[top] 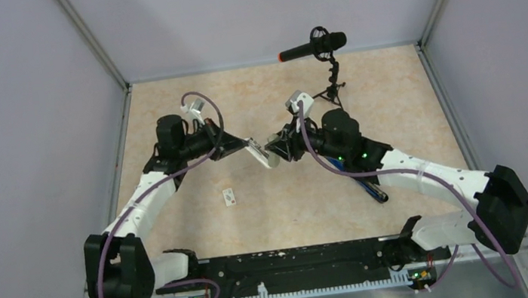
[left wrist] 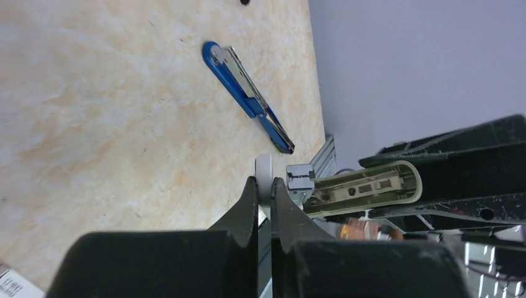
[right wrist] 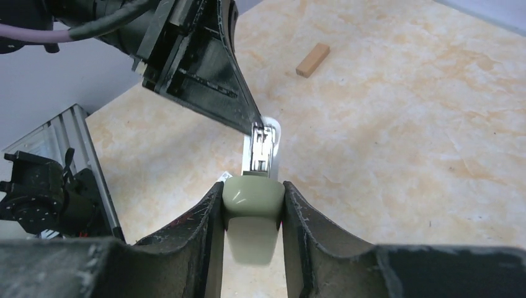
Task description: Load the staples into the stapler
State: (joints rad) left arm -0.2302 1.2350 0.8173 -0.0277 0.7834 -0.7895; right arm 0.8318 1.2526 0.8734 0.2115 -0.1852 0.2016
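Observation:
The pale grey-green stapler [top: 267, 153] is held in the air between both arms, hinged open. My right gripper [top: 280, 149] is shut on its rounded green top half [right wrist: 253, 197]; the silvery rail [right wrist: 262, 149] sticks out beyond it. My left gripper [left wrist: 263, 184] is shut on the thin pale base half [left wrist: 263, 166], beside the open green half [left wrist: 366, 189] and the rail's end [left wrist: 300, 178]. The small white staple box [top: 229, 196] lies on the table below and left of the grippers. The grey metallic staple block is not in view.
A bright blue bar with a black end [left wrist: 245, 93] lies on the table, partly under my right arm [top: 372, 185]. A brown wooden block [right wrist: 312, 59] lies farther off. A microphone on a small stand [top: 313, 46] is at the back. Grey walls close three sides.

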